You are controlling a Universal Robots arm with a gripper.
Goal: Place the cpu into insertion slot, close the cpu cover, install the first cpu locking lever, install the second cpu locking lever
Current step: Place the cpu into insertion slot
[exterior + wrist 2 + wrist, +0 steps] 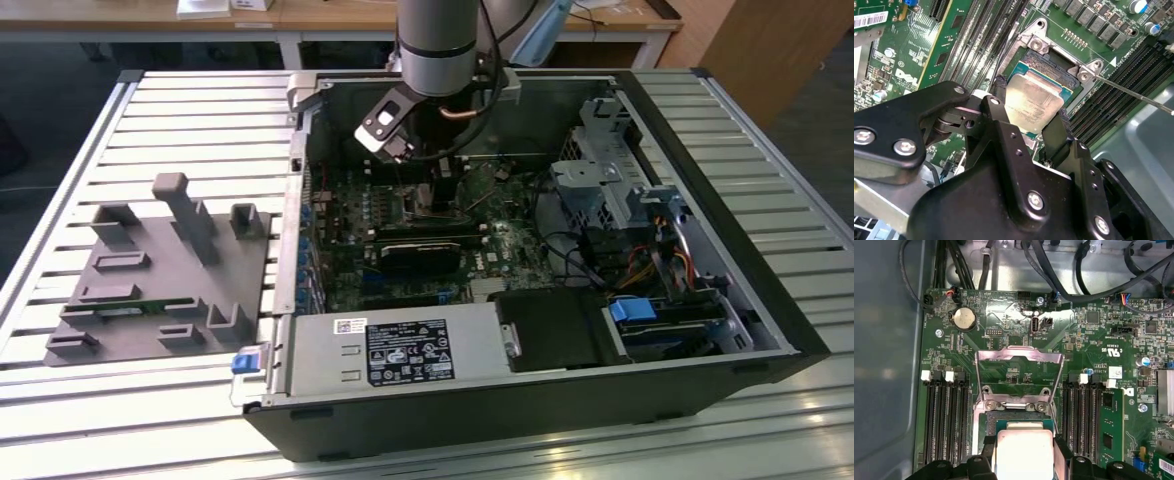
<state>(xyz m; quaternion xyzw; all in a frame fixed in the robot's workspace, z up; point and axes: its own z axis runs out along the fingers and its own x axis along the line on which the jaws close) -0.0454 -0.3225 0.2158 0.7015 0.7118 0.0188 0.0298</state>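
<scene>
Clamping the cpu [1035,100] by two opposite edges, the gripper [1030,111] holds it over the insertion slot [1048,63] on the green motherboard [1004,315]; the cpu cover [1019,355] lies swung open. Faint print marks the cpu's face; a barcode sticker [869,20] sits nearby.

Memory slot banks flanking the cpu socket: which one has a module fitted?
The bank away from the coin cell: a green module stands in its outer slot. The other bank, nearer the coin cell, shows bare black slots.
</scene>
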